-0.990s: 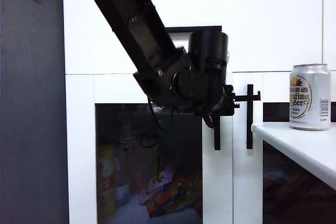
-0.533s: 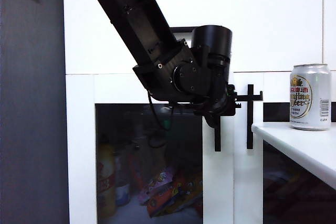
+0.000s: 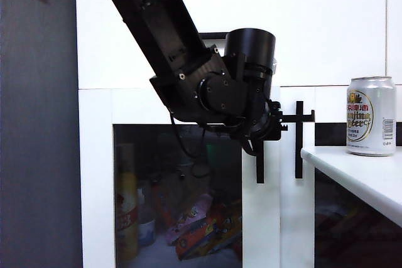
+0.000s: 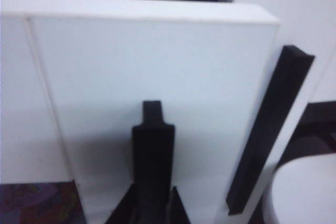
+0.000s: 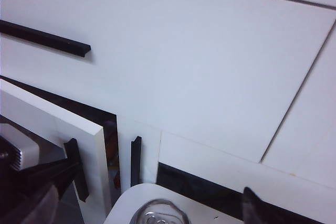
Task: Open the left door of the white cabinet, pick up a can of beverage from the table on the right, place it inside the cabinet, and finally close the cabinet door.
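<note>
Now L end effector (image 3: 267, 131) clamps door handle (image 4: 153, 156)

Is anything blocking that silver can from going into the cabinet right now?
Yes. The left door is only slightly ajar, with the left tool shut on its handle, so it covers the cabinet opening. The can sits on the table.

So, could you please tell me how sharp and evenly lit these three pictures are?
Exterior view: the can of beverage is sharp, while the goods behind the left door's dark glass are dim and murky. Left wrist view: soft throughout, with the left gripper, shut on the door handle, blurred. Right wrist view: the white cabinet is crisp and evenly lit; the right gripper is barely in frame.
</note>
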You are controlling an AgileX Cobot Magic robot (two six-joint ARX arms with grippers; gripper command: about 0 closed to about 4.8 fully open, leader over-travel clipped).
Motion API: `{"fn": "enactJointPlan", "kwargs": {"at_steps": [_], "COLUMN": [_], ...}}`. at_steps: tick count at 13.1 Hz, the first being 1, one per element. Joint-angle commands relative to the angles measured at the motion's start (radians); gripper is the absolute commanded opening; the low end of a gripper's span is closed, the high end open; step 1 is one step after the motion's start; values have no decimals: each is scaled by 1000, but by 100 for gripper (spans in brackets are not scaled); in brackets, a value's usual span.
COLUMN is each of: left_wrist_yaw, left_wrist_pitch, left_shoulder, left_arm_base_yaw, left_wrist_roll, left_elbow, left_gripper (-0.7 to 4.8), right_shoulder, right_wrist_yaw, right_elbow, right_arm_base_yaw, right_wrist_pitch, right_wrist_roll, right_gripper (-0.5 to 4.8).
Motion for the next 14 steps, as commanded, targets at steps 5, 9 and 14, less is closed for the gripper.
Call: {"fn": "enactJointPlan", "kwargs": {"at_steps": [5, 9, 14], "left_wrist_yaw": [42, 53, 61], "left_wrist_pitch": [-33, -39, -33], "left_shoulder": [-44, -61, -82], "left_arm_base_yaw": [-29, -69, -70], "left_wrist_roll": [-3, -3, -3], "left_elbow": [-40, -42, -98], "left_gripper": [-5, -5, -5], "right_shoulder": [-3, -3, -11], "right_wrist_yaw": [-6, -6, -6], "right_elbow": [3, 4, 4], "right_arm_base_yaw": [1, 1, 1], "right_wrist_pitch": [15, 14, 12], "right_wrist_roll": [4, 4, 3], "right_gripper": [479, 479, 479]}}
